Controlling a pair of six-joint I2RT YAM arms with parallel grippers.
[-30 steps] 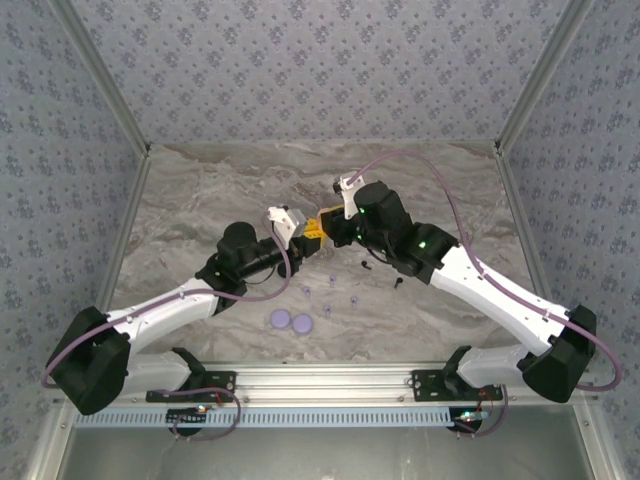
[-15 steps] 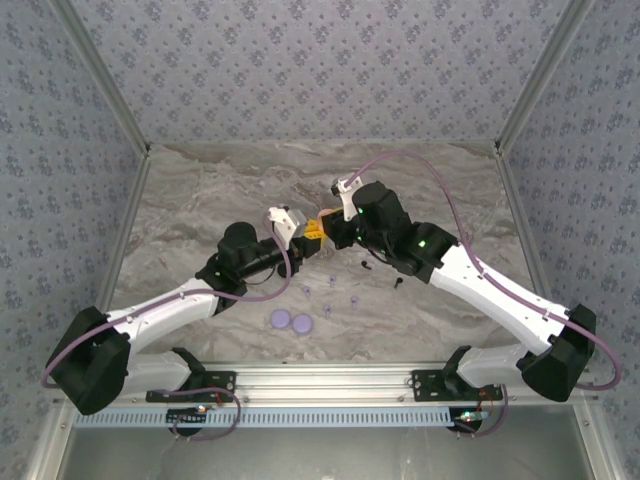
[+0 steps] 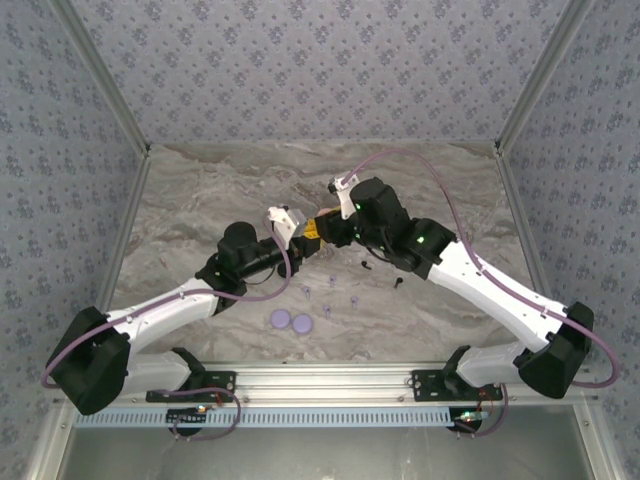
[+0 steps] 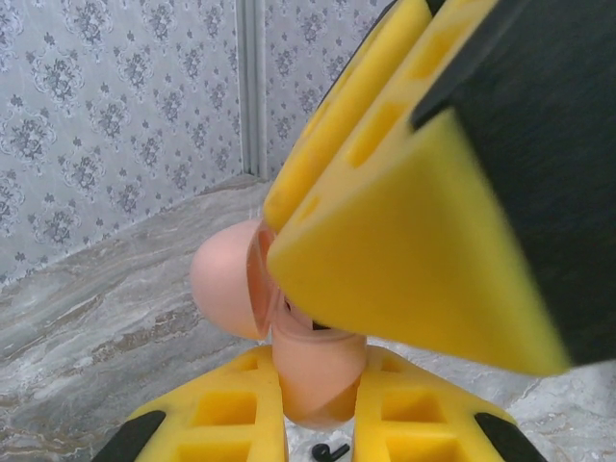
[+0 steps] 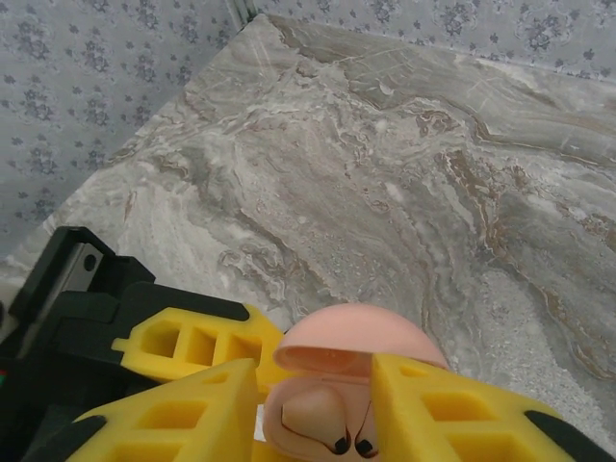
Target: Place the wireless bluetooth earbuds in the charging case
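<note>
Roughly at the centre of the table [image 3: 200,200] the two grippers meet nose to nose around the pink case [image 4: 313,380]. From 9 o'clock the left gripper [image 4: 320,428] is clamped on its lower half. From 3 o'clock the right gripper [image 5: 318,423] straddles it, jaws narrowly apart; whether they press it I cannot tell. Its lid [image 5: 356,337] stands open. On the table, lavender buds [image 3: 330,279] lie scattered at 6 o'clock of the case, with a black bud [image 3: 365,264] at 4 o'clock. Done well, I judge, the left clamp stays steady with the cavity upward, the right jaws clear without nudging the lid, and then one bud is pinched by its head, stem down.
</note>
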